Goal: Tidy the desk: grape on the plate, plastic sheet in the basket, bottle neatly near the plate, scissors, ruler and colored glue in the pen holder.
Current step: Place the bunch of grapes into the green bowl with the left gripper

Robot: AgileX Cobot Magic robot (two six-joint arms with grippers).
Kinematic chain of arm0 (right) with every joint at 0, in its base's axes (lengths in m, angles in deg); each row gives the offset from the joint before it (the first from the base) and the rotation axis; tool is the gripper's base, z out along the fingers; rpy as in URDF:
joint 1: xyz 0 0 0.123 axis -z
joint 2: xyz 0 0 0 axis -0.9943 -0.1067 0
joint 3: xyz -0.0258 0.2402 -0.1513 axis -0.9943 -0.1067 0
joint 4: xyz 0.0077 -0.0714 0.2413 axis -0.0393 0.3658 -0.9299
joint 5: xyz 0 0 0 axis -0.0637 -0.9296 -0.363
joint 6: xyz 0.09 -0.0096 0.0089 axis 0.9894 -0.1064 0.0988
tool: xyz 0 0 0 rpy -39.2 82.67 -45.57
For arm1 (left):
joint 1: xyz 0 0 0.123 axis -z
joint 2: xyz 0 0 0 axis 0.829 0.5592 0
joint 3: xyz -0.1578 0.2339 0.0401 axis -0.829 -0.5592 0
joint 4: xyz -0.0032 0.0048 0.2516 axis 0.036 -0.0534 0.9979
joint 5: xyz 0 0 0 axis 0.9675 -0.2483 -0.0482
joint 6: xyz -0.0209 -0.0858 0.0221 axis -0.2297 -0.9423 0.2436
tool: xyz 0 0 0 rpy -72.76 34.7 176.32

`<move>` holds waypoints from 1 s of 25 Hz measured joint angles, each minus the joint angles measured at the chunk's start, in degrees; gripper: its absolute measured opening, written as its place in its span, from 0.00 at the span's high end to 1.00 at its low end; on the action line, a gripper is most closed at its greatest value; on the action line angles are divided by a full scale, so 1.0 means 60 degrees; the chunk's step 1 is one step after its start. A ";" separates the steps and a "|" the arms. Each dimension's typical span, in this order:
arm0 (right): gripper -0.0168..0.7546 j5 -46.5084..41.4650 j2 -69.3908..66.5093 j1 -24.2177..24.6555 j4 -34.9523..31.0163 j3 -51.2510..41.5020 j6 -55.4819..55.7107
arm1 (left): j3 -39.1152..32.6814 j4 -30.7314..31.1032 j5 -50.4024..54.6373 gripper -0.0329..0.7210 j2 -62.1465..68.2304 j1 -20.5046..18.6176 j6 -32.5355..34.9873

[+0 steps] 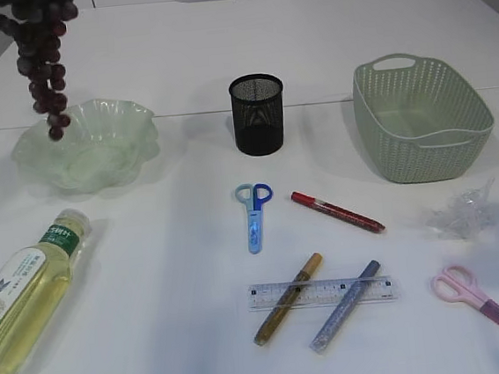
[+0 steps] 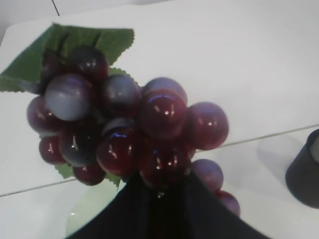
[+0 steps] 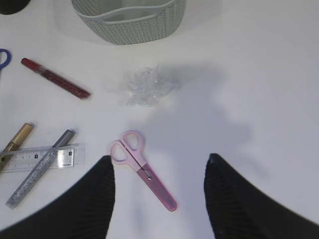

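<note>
A dark red grape bunch (image 1: 41,57) hangs over the pale green plate (image 1: 128,119); my left gripper (image 2: 159,185) is shut on the grape bunch (image 2: 124,129). The oil bottle (image 1: 25,292) lies on its side at front left. Blue scissors (image 1: 254,211), red glue (image 1: 336,211), gold glue (image 1: 288,298), silver glue (image 1: 345,306) and the clear ruler (image 1: 321,291) lie in front of the black pen holder (image 1: 257,114). My right gripper (image 3: 159,162) hovers open above the pink scissors (image 3: 144,172). The crumpled plastic sheet (image 3: 147,87) lies before the basket (image 1: 421,117).
The pink scissors (image 1: 486,304) lie near the front right table corner. The gold and silver glue sticks cross over the ruler. A table seam runs behind the plate and the pen holder.
</note>
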 joint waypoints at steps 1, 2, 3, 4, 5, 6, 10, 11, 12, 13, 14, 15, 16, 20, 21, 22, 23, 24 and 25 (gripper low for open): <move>0.39 0.0000 0.0000 0.0000 0.0000 0.0000 0.0000 | 0.0000 0.0124 -0.0045 0.86 0.0219 -0.0041 0.0000; 0.39 0.0003 0.0000 0.0000 0.0000 0.0000 0.0000 | 0.0000 0.0223 -0.0086 0.86 0.0439 -0.0063 0.0000; 0.39 0.0020 0.0000 0.0000 0.0015 0.0000 0.0000 | 0.0000 0.0290 -0.0154 0.86 0.0656 -0.0080 0.0000; 0.39 0.0020 0.0000 0.0000 0.0015 0.0000 0.0000 | 0.0000 0.0361 -0.0175 0.86 0.0828 -0.0080 0.0000; 0.39 0.0020 0.0000 0.0000 0.0015 0.0000 0.0000 | 0.0000 0.0379 -0.0192 0.86 0.1012 -0.0080 0.0000; 0.39 0.0020 0.0000 0.0000 0.0015 0.0000 0.0000 | 0.0000 0.0417 -0.0188 0.86 0.1177 -0.0080 0.0000; 0.39 0.0020 0.0000 0.0000 0.0015 0.0000 0.0000 | 0.0000 0.0430 -0.0234 0.83 0.1670 -0.0080 0.0000; 0.39 0.0020 0.0000 0.0000 0.0015 0.0000 0.0000 | 0.0000 0.0439 -0.0234 0.79 0.1730 -0.0080 0.0000; 0.39 0.0020 0.0000 0.0000 0.0015 0.0000 0.0000 | 0.0000 0.0439 -0.0234 0.74 0.1831 -0.0080 0.0000; 0.39 0.0020 0.0000 0.0000 0.0015 0.0000 0.0000 | 0.0000 0.0439 -0.0234 0.67 0.1874 -0.0080 0.0000; 0.39 0.0020 0.0000 0.0000 0.0015 0.0000 0.0000 | 0.0000 0.0439 -0.0212 0.61 0.1895 -0.0080 0.0000; 0.39 0.0020 0.0000 0.0000 0.0015 0.0000 0.0000 | 0.0000 0.0456 -0.0156 0.54 0.1920 -0.0080 0.0000; 0.39 0.0020 0.0000 0.0000 0.0015 0.0000 0.0000 | 0.0000 0.0453 -0.0142 0.48 0.1936 -0.0080 0.0000; 0.39 0.0020 0.0000 0.0000 0.0015 0.0000 0.0000 | 0.0020 0.0476 0.0110 0.32 0.1936 -0.0080 -0.0067; 0.39 0.0020 0.0000 0.0000 0.0015 0.0000 0.0000 | 0.0020 0.0476 0.0243 0.31 0.1936 -0.0080 -0.0115; 0.39 0.0020 0.0000 0.0000 0.0015 0.0000 0.0000 | 0.0020 0.0476 0.0418 0.30 0.1918 -0.0080 -0.0131; 0.39 0.0020 0.0000 0.0000 0.0015 0.0000 0.0000 | 0.0020 0.0476 0.0591 0.30 0.1876 -0.0080 -0.0151; 0.39 0.0020 0.0000 0.0000 0.0015 0.0000 0.0000 | 0.0020 0.0476 0.0805 0.29 0.1798 -0.0080 -0.0167; 0.39 0.0020 0.0000 0.0000 0.0015 0.0000 0.0000 | 0.0020 0.0476 0.1025 0.29 0.1698 -0.0080 -0.0189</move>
